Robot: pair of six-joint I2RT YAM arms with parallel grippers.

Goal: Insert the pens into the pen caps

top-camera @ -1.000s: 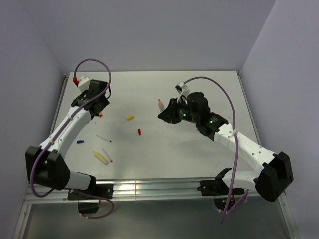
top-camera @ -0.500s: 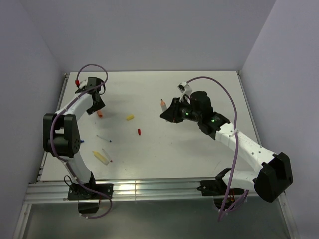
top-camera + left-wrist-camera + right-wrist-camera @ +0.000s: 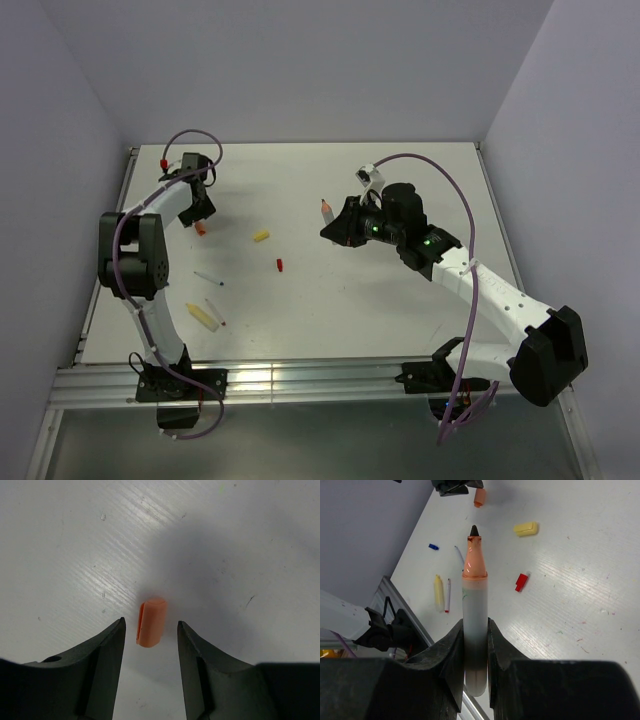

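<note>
1. One orange cap [image 3: 151, 622] lies on its side on the table [image 3: 225, 540], at the far left. It sits between the fingers of the left gripper [image 3: 150, 625], whose jaws stand apart and touch neither side of it.
2. The right gripper [image 3: 475, 630] is clamped on the pale barrel of the orange marker [image 3: 474, 595]. It holds the marker above the table centre, tip pointing away from the wrist.
3. Expected handling: the cap is light, rigid, smooth plastic, and it is likely to roll or skid under uneven contact.
4. Grip the cap across its curved flanks at mid-length, leaving both ends free. Which end is open cannot be determined.
</note>
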